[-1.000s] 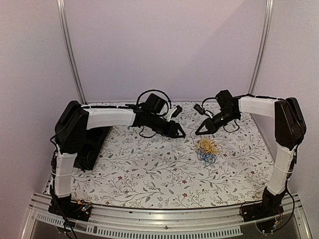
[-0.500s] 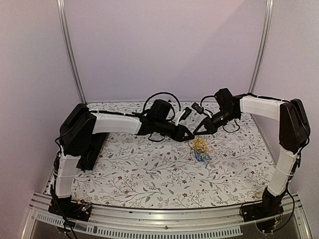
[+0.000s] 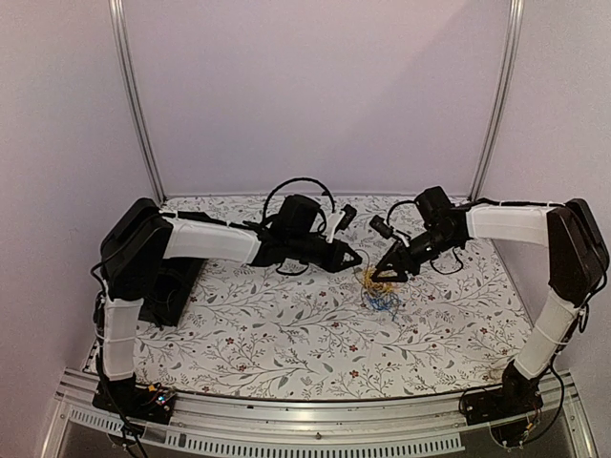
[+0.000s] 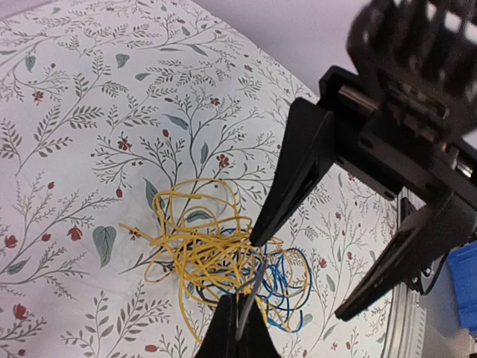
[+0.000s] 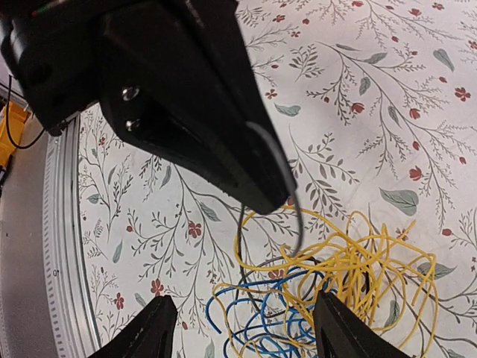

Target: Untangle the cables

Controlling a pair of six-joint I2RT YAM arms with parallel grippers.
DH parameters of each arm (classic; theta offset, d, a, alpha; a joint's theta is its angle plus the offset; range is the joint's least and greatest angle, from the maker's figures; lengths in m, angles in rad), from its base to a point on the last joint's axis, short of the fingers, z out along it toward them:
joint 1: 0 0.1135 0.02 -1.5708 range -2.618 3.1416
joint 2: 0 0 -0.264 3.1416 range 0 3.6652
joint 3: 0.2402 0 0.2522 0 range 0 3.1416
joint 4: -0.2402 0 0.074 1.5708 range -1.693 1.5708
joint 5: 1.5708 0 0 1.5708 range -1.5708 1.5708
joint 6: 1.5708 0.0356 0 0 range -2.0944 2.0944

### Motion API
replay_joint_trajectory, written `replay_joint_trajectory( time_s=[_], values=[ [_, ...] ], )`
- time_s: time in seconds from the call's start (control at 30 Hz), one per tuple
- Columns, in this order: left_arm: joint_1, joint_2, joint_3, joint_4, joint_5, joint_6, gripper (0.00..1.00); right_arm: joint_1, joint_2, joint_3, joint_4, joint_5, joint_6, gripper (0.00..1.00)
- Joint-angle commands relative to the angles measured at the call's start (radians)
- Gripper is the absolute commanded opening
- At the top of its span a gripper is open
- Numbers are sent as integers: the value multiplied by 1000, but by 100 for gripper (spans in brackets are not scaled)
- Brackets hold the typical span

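The cables (image 3: 381, 292) lie as a small tangle of yellow (image 4: 197, 250) and blue (image 4: 289, 287) wires on the floral cloth, right of centre. My left gripper (image 4: 238, 302) is shut on a thin grey cable (image 4: 253, 289) that rises out of the tangle. In the right wrist view that grey cable (image 5: 287, 190) loops down from the left gripper's tip (image 5: 257, 190). My right gripper (image 5: 243, 298) hangs open just above the blue and yellow wires (image 5: 350, 276), with nothing between its fingers (image 4: 294, 179). From above, the left gripper (image 3: 355, 258) and the right gripper (image 3: 384, 275) nearly meet over the tangle.
A black box (image 3: 178, 282) stands on the table's left side, beside the left arm's base. An aluminium rail (image 3: 315, 420) runs along the near edge. The floral cloth (image 3: 286, 334) covers the table, and walls close in on three sides.
The left gripper came right to the tangle and shut on the grey cable. The right gripper moved toward the tangle and opened.
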Motion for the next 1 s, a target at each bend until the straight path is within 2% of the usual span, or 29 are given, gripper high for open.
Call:
replay_joint_trajectory(
  time_s=[0.0, 0.13, 0.2, 0.33, 0.43, 0.63, 0.8, 0.97],
  values=[
    [-6, -38, -11, 52, -18, -27, 0, 87, -52, -75, 217, 81, -35, 69],
    [-7, -39, -17, 49, -22, -36, 0, 129, 9, -100, 329, 129, 20, 71],
    [-6, -49, -30, 50, -28, -38, 0, 132, 35, -108, 382, 159, 62, 68],
    [-6, -92, -81, 68, -49, -48, 0, 132, 77, -135, 458, 260, 149, 53],
    [-5, -131, -127, 78, -65, -57, 0, 132, 98, -151, 482, 309, 185, 48],
    [-5, -215, -188, 54, -97, -48, 0, 133, 154, -144, 478, 363, 241, 31],
    [-2, -349, -186, -53, -185, 26, 0, 132, 183, -149, 477, 506, 336, 22],
    [0, -538, -111, -141, -324, 128, 0, 111, 197, -155, 466, 526, 401, 20]
  ],
)
